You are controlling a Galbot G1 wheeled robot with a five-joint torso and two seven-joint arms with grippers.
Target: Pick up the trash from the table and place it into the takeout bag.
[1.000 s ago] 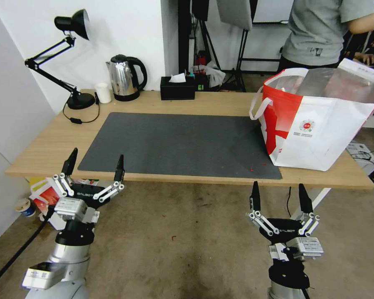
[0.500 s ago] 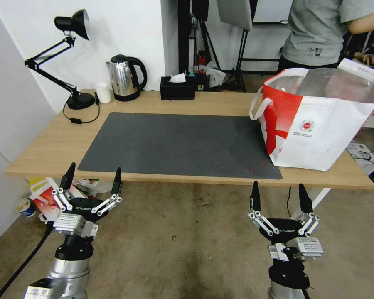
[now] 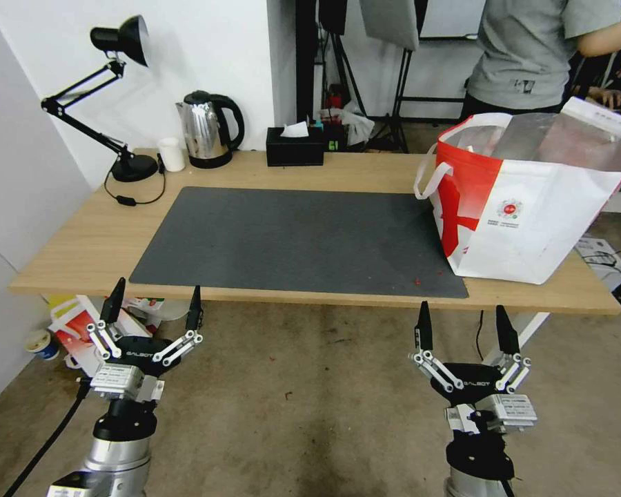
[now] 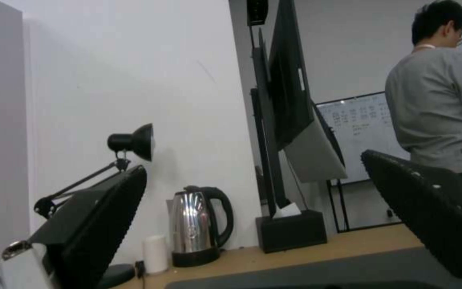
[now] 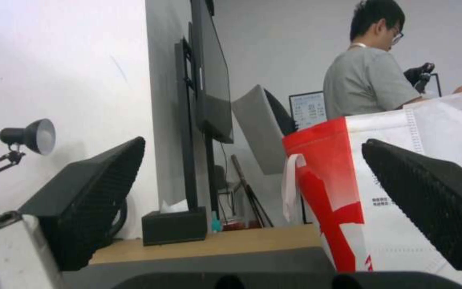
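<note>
Both pincers, left pincer and right pincer, wide, above table height in front of its near edge, takeout bag beyond right

table: light wood top, white legs | mat on the table: dark grey, a few red specks near the bag | takeout bag: white with red panel, white loop handle, silver lining, small round red logo | tissue box behind the mat: black | kettle: silver, black handle | lamp: black
</note>
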